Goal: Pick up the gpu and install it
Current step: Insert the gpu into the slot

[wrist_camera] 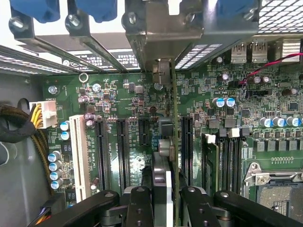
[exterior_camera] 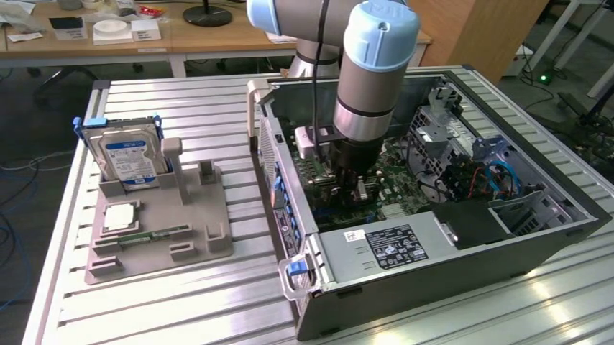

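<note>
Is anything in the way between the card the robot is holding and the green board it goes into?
Nothing visible. The gripper holds the gpu edge-on right above the motherboard, its bracket at the case's rear slots, and no cable or part crosses under it.

From where I stood, hardly any print could be read. The hard drive (exterior_camera: 129,159) upright in its grey holder (exterior_camera: 158,230) wore a blue and white label, its words too small to make out. The power supply (exterior_camera: 384,248) at the near end of the computer case (exterior_camera: 537,244) carried a black label with white lines and round marks, none legible. In the wrist view, a black sticker (wrist_camera: 127,59) under the slot brackets bore rows of tiny white print, and the motherboard (wrist_camera: 227,127) showed small white lettering beside its slots; I could read neither.
</note>
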### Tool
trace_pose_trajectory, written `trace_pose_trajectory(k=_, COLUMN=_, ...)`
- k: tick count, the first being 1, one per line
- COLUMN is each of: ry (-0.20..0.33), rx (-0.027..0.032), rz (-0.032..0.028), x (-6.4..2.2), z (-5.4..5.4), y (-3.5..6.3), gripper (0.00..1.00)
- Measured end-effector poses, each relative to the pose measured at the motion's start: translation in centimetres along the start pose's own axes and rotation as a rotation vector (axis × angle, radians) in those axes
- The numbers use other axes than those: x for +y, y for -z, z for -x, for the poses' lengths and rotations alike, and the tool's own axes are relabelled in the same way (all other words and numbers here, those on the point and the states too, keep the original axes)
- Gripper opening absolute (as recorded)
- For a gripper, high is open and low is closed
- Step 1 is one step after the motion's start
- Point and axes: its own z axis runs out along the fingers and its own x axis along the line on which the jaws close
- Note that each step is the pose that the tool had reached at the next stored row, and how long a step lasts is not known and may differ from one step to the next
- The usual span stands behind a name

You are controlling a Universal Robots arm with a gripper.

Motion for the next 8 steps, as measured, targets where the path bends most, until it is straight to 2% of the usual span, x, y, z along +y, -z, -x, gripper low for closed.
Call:
trace_pose_trajectory(k=1, ry=-0.001, rx=-0.0040, rz=-0.0010, x=0.02, z=0.0, y=-0.13, gripper=0.29)
trace_pose_trajectory(k=3, ry=-0.001, rx=-0.0018, rz=-0.0006, x=0.01, z=0.0, y=0.07, gripper=0.29)
trace_pose_trajectory(k=4, ry=0.000, rx=-0.0021, rz=-0.0009, x=0.00, z=0.0, y=0.26, gripper=0.35)
trace_pose_trajectory(k=8, ry=0.000, rx=-0.0018, rz=-0.0032, x=-0.09, z=0.0, y=1.74, gripper=0.35)
